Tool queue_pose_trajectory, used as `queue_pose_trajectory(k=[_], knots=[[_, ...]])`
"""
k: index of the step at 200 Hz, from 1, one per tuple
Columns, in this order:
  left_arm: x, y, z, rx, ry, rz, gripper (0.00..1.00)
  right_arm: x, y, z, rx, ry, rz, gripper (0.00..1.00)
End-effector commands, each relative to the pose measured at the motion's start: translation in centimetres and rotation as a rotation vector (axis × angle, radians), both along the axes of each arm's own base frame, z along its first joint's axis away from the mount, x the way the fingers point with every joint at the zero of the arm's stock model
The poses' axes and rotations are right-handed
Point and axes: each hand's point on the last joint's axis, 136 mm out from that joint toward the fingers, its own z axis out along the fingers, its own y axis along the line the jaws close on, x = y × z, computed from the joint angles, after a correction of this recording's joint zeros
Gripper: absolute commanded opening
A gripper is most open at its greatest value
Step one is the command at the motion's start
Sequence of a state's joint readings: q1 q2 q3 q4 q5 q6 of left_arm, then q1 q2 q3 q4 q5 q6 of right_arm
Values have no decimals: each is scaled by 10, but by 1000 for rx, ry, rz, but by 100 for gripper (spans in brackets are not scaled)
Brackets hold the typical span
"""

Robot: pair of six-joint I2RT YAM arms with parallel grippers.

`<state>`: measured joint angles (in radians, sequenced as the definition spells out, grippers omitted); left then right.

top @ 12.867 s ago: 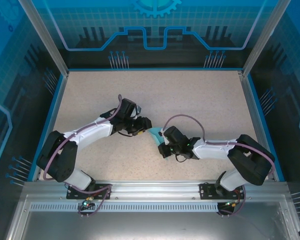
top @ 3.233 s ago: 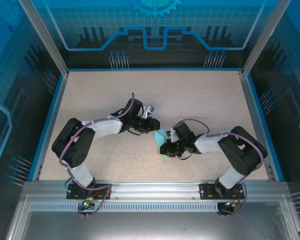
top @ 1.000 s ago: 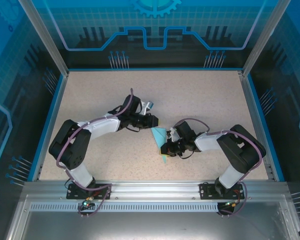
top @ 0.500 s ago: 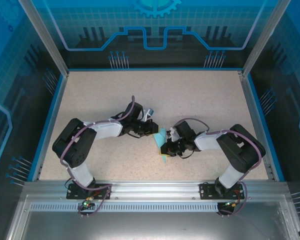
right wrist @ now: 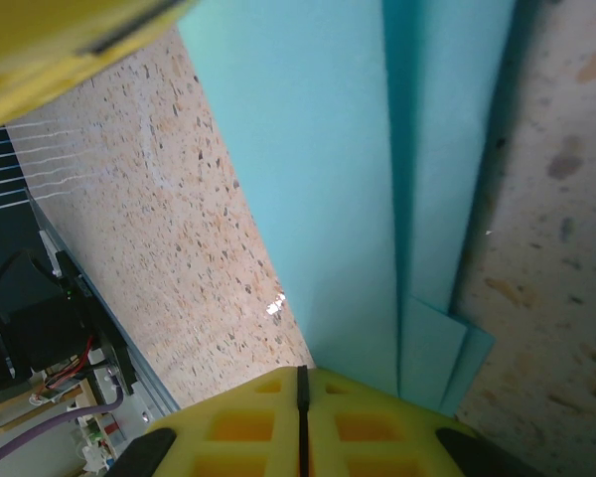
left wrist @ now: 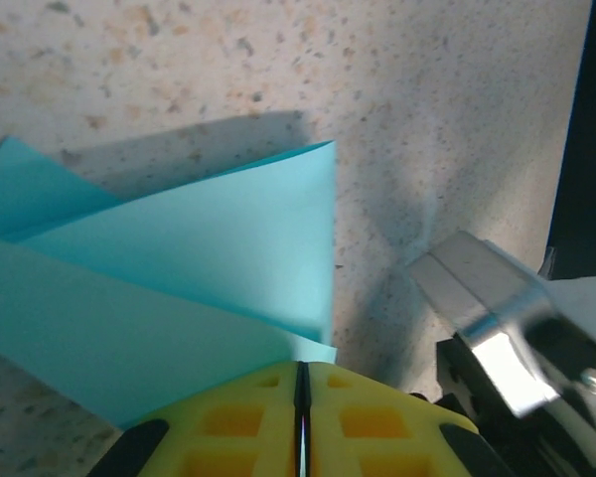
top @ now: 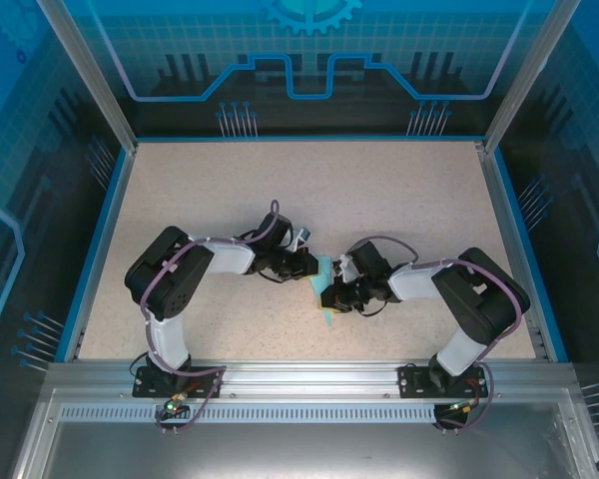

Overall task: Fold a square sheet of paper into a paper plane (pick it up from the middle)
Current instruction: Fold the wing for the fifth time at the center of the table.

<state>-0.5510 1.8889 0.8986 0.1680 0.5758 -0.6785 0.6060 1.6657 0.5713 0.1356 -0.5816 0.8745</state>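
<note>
- Folded paper, light blue, sits near the middle of the counter, between the two claws.
- Left claw comes in from the left. In its wrist view the yellow fingers are pressed together, clenched on the paper's near edge, and the folded layers fan away from the tips.
- Right claw comes in from the right, also clenched on the paper. In its wrist view long creased layers run straight out from the tips.
- The claws are just beside each other, and the paper spans the gap.
</note>
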Motion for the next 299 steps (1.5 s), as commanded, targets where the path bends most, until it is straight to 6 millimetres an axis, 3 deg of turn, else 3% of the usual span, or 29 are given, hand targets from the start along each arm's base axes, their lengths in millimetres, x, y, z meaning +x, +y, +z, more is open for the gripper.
queue_pose_trajectory(k=[1, 53, 154, 196, 238, 268, 299], knots=[[0, 0, -12, 19, -36, -22, 11, -31, -33, -53, -210, 139, -36, 9], [7, 26, -48, 136, -49, 16, 10, -34, -32, -43, -211, 122, -20, 8], [51, 55, -36, 133, -103, 54, 12, -36, -30, -41, -205, 127, 14, 9], [63, 55, -18, 147, -124, 41, 14, -32, -27, -39, -201, 121, 11, 9], [68, 52, 32, 109, -193, 62, 17, -29, -25, -37, -195, 115, 9, 9], [56, 47, 66, 67, -235, 60, 21, -25, -23, -36, -190, 110, 6, 9], [30, 33, 75, 64, -232, -7, 20, -22, -20, -33, -181, 102, 8, 9]])
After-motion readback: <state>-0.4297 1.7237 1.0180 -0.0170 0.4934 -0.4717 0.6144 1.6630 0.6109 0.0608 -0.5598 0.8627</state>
